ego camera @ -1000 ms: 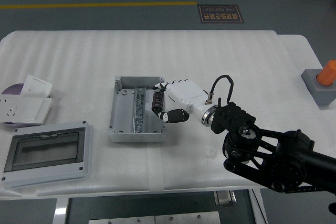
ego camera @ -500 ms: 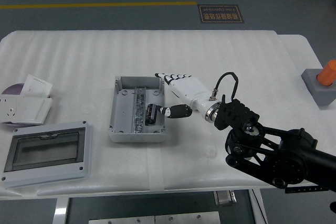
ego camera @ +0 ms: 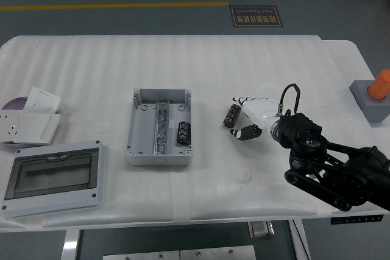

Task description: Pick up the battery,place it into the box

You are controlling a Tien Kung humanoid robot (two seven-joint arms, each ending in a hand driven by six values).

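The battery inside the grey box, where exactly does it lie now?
In the head view, the battery lies in the right part of the open grey box, beside the metal rail at the box's middle.

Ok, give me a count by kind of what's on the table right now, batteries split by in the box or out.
Batteries in the grey box: 1
Batteries on the table by the right hand: 1
Grey open boxes: 1
Clear-window box lids: 1
White socket plates: at least 2
Grey blocks with an orange cap: 1
Total: at least 7
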